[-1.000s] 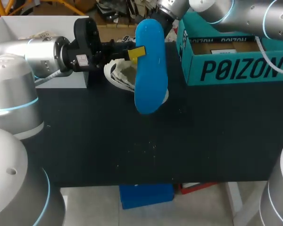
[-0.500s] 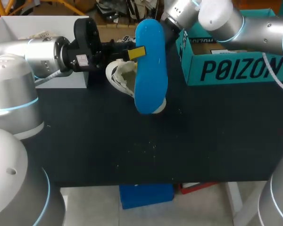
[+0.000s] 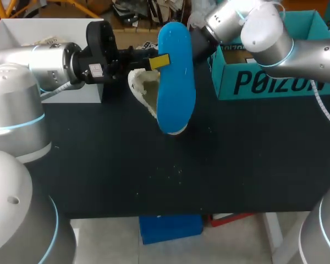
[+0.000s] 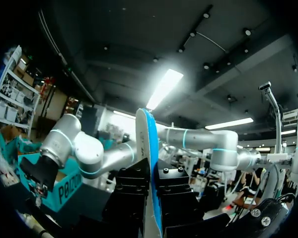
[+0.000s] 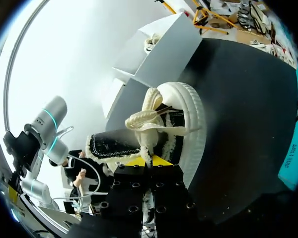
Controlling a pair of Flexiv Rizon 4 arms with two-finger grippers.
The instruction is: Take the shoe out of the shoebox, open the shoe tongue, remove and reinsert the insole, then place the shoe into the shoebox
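Note:
My left gripper (image 3: 160, 61) comes in from the left and is shut on a blue insole (image 3: 176, 82), holding it upright above the table. In the left wrist view the insole (image 4: 148, 148) stands edge-on between the black fingers. Behind it a white-soled shoe (image 3: 144, 88) with a black upper and cream fleece lining is tipped up. My right gripper (image 5: 148, 159) is shut on the shoe (image 5: 188, 124) at its opening, just below the cream lace bow. In the head view the right fingers are hidden behind the insole. The teal shoebox (image 3: 264, 82) stands at the back right.
An open white box (image 3: 44, 27) sits at the back left, behind my left arm. The black table (image 3: 236, 159) stretches out in front of the shoe. My right arm (image 3: 275, 44) crosses over the teal shoebox's left end.
My right arm has shifted a little and turned the shoe behind the insole. The left arm and insole have stayed put.

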